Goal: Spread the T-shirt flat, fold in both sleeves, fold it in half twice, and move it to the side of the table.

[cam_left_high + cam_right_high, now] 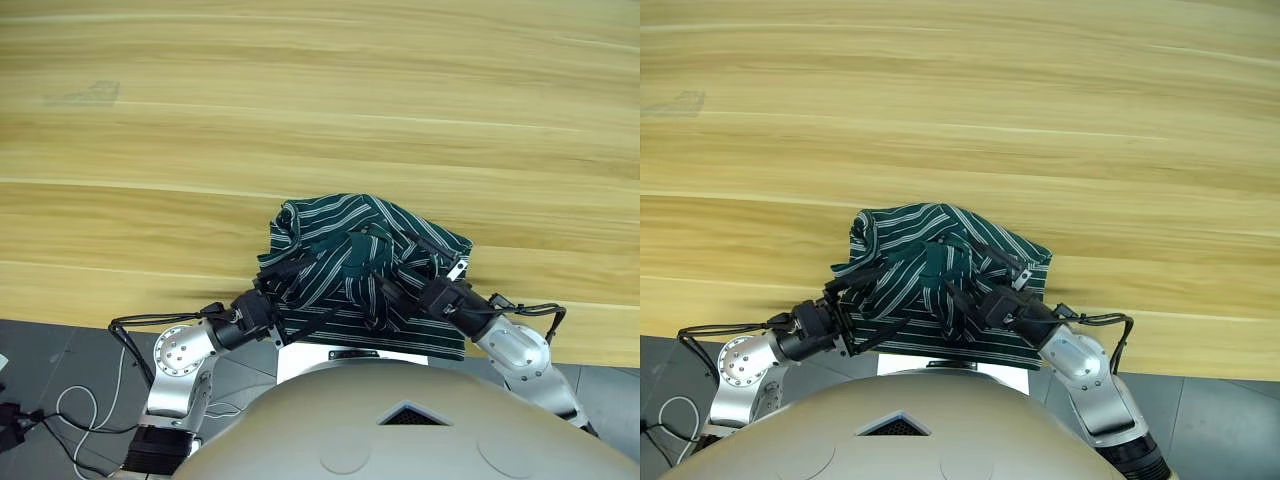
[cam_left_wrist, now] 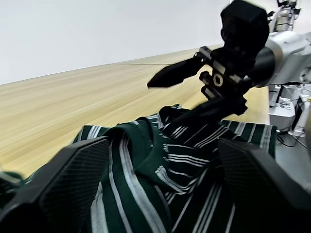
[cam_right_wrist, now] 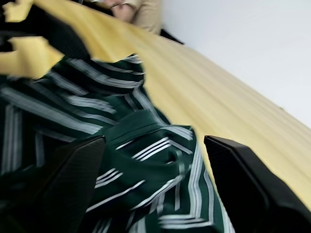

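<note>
Table (image 1: 320, 100): light wood, seen across the upper and middle frame of the head views.
T-shirt (image 1: 340, 215): dark green with white stripes, bunched in a heap at lower centre, at the table's near edge.
Left gripper (image 2: 163, 145): fingers held wide apart over the heap's left side.
Right gripper (image 3: 154, 141): fingers likewise spread, over the heap's right side.
</note>
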{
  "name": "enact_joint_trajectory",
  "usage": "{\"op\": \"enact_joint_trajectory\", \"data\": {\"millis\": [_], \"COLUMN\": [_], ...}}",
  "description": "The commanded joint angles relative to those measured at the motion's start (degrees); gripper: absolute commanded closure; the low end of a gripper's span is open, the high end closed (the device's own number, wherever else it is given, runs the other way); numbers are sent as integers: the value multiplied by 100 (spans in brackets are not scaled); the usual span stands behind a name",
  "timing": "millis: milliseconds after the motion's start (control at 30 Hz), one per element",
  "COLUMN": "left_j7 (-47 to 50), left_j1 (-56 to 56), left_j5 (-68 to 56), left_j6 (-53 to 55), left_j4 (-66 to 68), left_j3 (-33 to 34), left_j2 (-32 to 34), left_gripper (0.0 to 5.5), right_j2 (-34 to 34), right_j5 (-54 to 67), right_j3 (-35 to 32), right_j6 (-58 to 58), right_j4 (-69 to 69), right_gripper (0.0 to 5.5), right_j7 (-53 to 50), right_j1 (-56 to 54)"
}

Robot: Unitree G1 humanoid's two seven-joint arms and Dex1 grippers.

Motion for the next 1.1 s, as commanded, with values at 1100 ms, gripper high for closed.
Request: {"op": "enact_joint_trajectory", "data": {"millis": [1100], "left_j7": [883], "left_j1": [362], "left_j5": [1005], "left_j6": [651], "left_j4": [362], "left_j3": [539], "left_j2": [728], "left_gripper": [161], "right_j2": [-250], "right_j5": [-96], "right_j3": [471], "right_j6": [-548], "right_j4": [-439], "right_gripper": [173], "right_j7": [327], "right_j1": [281]}}
